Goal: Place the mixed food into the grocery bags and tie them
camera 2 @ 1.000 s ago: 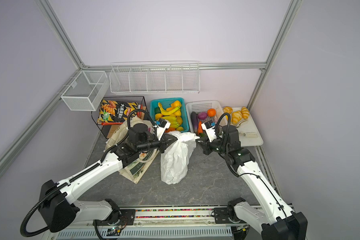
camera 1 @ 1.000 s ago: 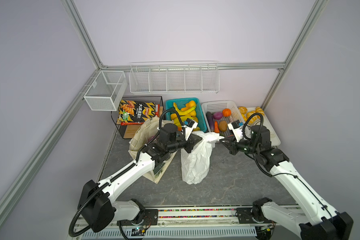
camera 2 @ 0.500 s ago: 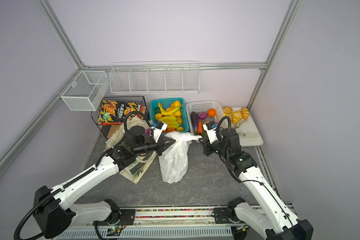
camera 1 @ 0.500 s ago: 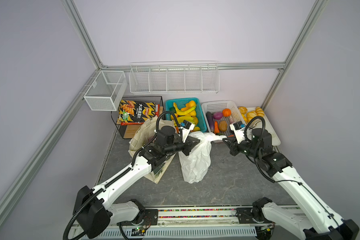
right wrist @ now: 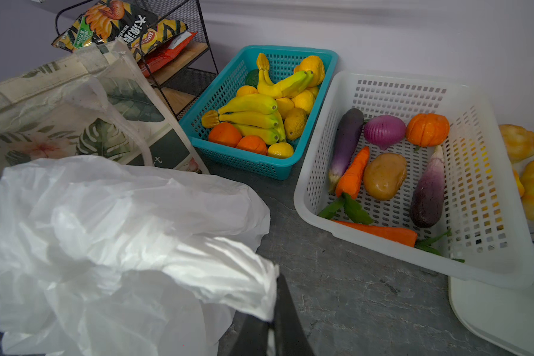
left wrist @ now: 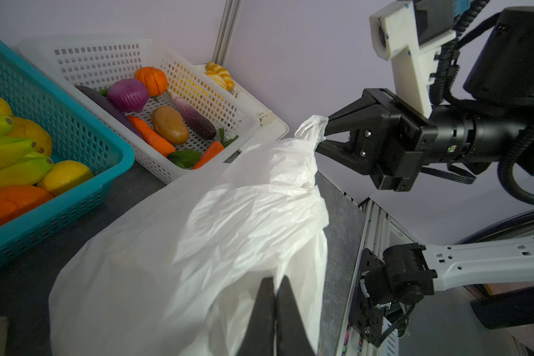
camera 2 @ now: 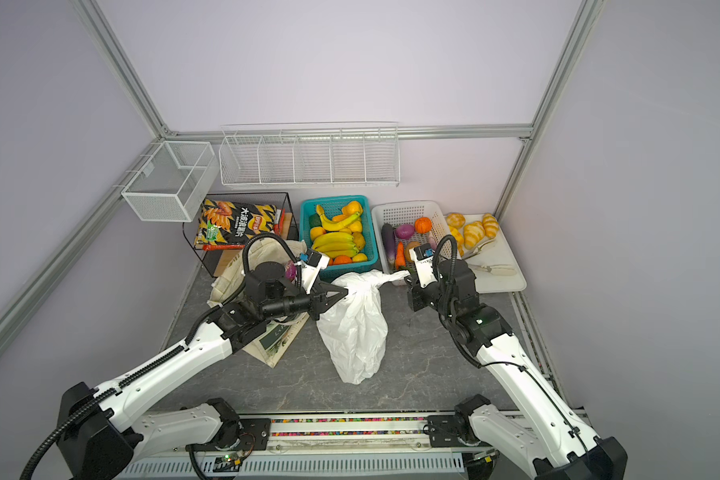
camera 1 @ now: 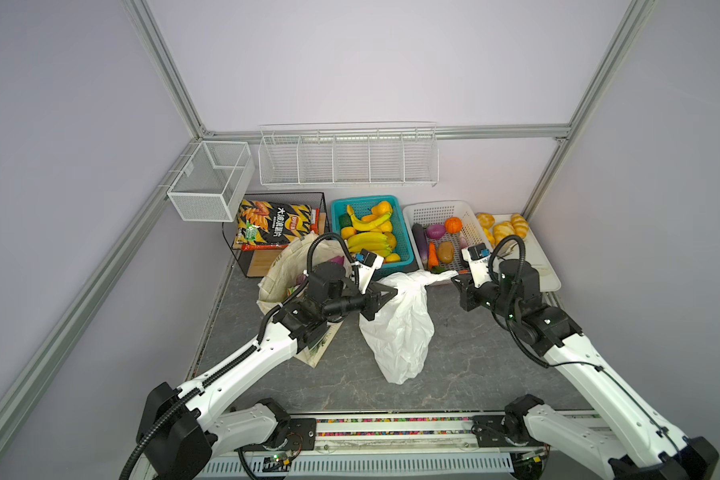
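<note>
The white plastic bag (camera 1: pixel 400 328) (camera 2: pixel 356 328) stands in the middle of the grey floor, its top pulled out sideways. My left gripper (camera 1: pixel 393 291) (camera 2: pixel 345 293) (left wrist: pixel 275 279) is shut on the bag's left handle. My right gripper (camera 1: pixel 454 279) (camera 2: pixel 406 279) (right wrist: pixel 273 296) is shut on the other handle, which is twisted into a thin strip (left wrist: pixel 312 129). The cream canvas tote (camera 1: pixel 281 270) (camera 2: pixel 227 282) (right wrist: pixel 74 123) slumps open behind my left arm. A purple piece (camera 2: pixel 290 271) shows in its mouth. What lies inside the plastic bag is hidden.
Along the back wall stand a black wire rack with a black-and-yellow chip bag (camera 1: pixel 275 224), a teal basket (camera 1: pixel 364 199) of bananas and oranges, a white basket (camera 1: pixel 437 205) of toy vegetables and a white tray (camera 1: pixel 545 274) with bread. Wire shelves (camera 1: pixel 348 158) hang on the wall.
Both grippers keep their hold on the bag's handles. The right gripper has drifted slightly right and the left slightly toward the front; the bag's body has swung toward the front and right.
</note>
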You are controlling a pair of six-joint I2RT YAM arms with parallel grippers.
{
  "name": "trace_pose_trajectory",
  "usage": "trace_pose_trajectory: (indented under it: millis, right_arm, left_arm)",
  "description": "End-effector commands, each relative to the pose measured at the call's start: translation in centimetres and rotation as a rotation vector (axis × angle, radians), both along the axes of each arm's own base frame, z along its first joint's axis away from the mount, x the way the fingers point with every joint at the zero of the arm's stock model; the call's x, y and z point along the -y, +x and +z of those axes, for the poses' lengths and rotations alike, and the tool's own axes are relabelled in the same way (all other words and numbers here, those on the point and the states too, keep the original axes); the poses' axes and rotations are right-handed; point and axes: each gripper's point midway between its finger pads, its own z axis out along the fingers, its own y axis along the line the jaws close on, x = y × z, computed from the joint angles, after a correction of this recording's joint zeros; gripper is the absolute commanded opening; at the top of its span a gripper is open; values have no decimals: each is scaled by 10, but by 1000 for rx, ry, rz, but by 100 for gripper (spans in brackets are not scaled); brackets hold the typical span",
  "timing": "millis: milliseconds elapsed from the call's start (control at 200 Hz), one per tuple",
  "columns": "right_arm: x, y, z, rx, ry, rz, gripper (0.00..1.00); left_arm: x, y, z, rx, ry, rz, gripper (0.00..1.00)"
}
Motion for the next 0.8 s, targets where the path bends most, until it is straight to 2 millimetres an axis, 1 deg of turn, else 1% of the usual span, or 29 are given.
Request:
trace_pose_trajectory:
  millis: [0, 135, 260, 335, 425, 435, 445, 555, 580, 600, 660, 705, 735, 760, 775, 795]
  right_arm:
    - [40, 12, -16, -10, -93, -204, 7]
    - [47, 14, -16, -5, -108, -246, 7]
    - [47, 15, -14, 4, -102, -250, 7]
    - [47, 15, -15, 2, -106, -247, 7]
    - [34, 13, -8, 27, -84, -188, 7]
    - [33, 11, -17, 13, -91, -180, 7]
    - [32, 11, -19, 11, -90, -173, 7]
    - [-1, 3, -15, 17, -25, -1, 8]
    - [-7, 1, -15, 10, -13, 36, 12]
    - [-12, 0, -14, 5, -3, 63, 17]
    - [-22, -5, -16, -16, 5, 123, 37]
    - [-24, -7, -22, -39, -6, 142, 49]
    - [-24, -8, -25, -49, -15, 143, 56]
    - [-21, -9, -27, -55, -24, 133, 70]
    - [-19, -9, -29, -61, -31, 124, 74]
    - [-17, -10, -30, -66, -36, 113, 77]
  left_arm:
    - [-10, -2, 2, -21, -16, 30, 0]
    - [-17, -5, -6, -44, -4, 41, 0]
    - [-18, -9, -10, -74, -16, 34, 0]
    - [-19, -11, -8, -84, -36, 30, 0]
    - [-17, -12, -4, -95, -68, 20, 0]
    - [-17, -12, -4, -98, -70, 20, 0]
    - [-16, -12, -3, -97, -74, 16, 0]
    - [-6, -12, 0, -101, -105, -32, 0]
    - [-4, -12, 1, -101, -111, -39, 0]
    - [-3, -11, 1, -102, -116, -42, 0]
    - [0, -9, 4, -97, -123, -49, 0]
    - [2, -8, 7, -90, -128, -51, 0]
    - [2, -7, 10, -85, -132, -50, 0]
    - [3, -6, 12, -82, -134, -50, 0]
    - [3, -6, 14, -80, -137, -50, 0]
    - [4, -5, 15, -79, -140, -51, 0]
